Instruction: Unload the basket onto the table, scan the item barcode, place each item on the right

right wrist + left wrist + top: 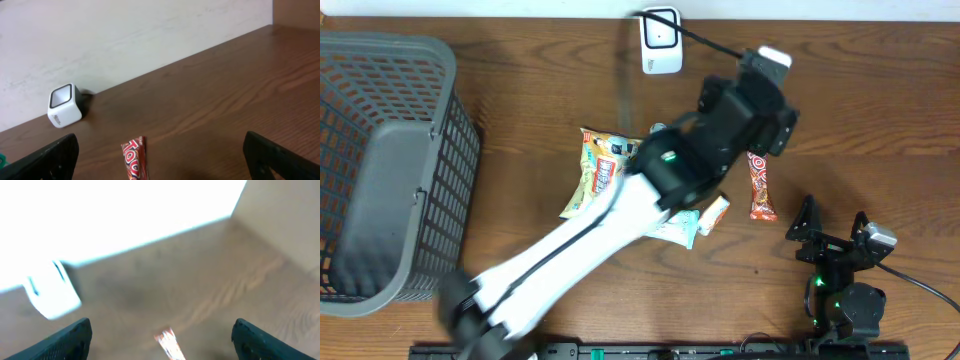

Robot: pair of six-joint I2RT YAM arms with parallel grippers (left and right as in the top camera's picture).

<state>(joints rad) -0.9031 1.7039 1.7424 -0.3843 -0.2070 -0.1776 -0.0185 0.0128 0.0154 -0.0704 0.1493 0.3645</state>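
Hovering over red snack bar (169, 345): left gripper (161, 327), jaws wide.

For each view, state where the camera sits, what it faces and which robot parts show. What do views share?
Overhead: above the table, looking down on scanner, basket, snacks; left arm, right arm show.
Left wrist: faces the wall, blurred; left fingers.
Right wrist: low, faces the wall; right fingers.
Shared: scanner and red candy bar, all three.
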